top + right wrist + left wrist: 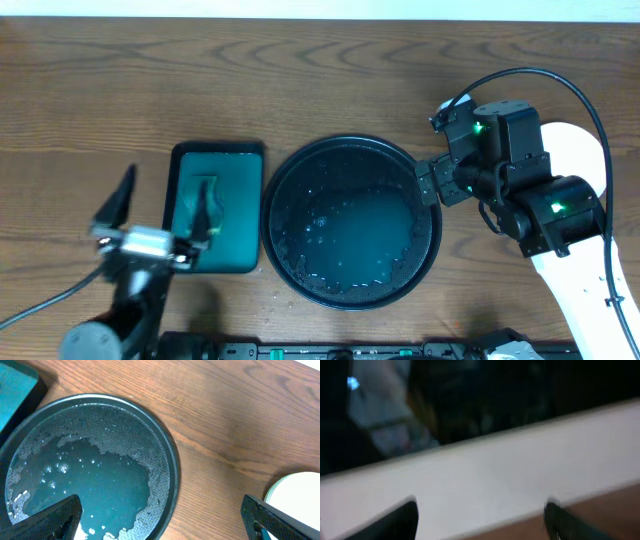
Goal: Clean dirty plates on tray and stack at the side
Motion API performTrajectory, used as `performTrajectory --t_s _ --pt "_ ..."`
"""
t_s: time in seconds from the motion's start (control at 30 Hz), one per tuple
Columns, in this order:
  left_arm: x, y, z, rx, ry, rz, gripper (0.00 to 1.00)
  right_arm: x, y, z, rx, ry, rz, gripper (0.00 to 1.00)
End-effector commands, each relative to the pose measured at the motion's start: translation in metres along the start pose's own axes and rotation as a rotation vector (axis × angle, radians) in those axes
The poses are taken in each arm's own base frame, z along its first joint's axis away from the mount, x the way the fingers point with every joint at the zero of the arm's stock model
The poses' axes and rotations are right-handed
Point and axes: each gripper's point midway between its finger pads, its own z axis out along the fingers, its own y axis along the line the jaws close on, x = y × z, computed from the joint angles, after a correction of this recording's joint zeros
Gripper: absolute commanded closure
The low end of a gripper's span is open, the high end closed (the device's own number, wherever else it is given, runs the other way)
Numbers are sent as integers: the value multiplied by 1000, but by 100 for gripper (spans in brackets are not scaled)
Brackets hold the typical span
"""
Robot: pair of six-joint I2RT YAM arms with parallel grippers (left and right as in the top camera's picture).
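Observation:
The large round black tray [432,240] sits mid-table and holds only a teal-green watery film with pale flecks; it also shows in the right wrist view [172,460]. No plate lies on it. White plates [578,136] lie on the wood at the right, mostly hidden under my right arm; an edge shows in the right wrist view [300,492]. I cannot tell how many there are. My right gripper [432,182] is open and empty above the tray's right rim [165,520]. My left gripper [165,202] is open and empty, raised by the teal-green tray [480,522].
A smaller teal-green rectangular tray [235,165] lies left of the black tray; its corner shows in the right wrist view [17,387]. Brown wood tabletop [330,80] stretches behind. The left wrist view is blurred, showing a white band and dark background.

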Motion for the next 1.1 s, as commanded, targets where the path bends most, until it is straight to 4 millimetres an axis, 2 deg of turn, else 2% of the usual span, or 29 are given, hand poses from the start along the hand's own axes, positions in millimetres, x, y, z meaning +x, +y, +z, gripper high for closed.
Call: performTrajectory --t_s 0.0,0.13,0.27,0.47,0.53,0.8,1.07 --pt "19 -23 -9 93 -84 -8 20 -4 3 -1 -1 -8 -20 1" --pt "29 -27 -28 74 -166 13 20 -4 3 -1 -1 -8 -20 1" --pt "45 -21 -24 40 -112 -50 20 -4 3 -1 -1 -8 -20 1" --pt "125 21 -31 -283 138 -467 20 -4 3 -1 -1 -8 -20 1" --pt "145 23 -34 -318 178 -507 20 -4 3 -1 -1 -8 -20 1" --pt "202 15 -39 -353 281 -564 20 -4 3 -1 -1 -8 -20 1" --pt "248 4 -52 -356 427 -547 20 -4 3 -1 -1 -8 -20 1"
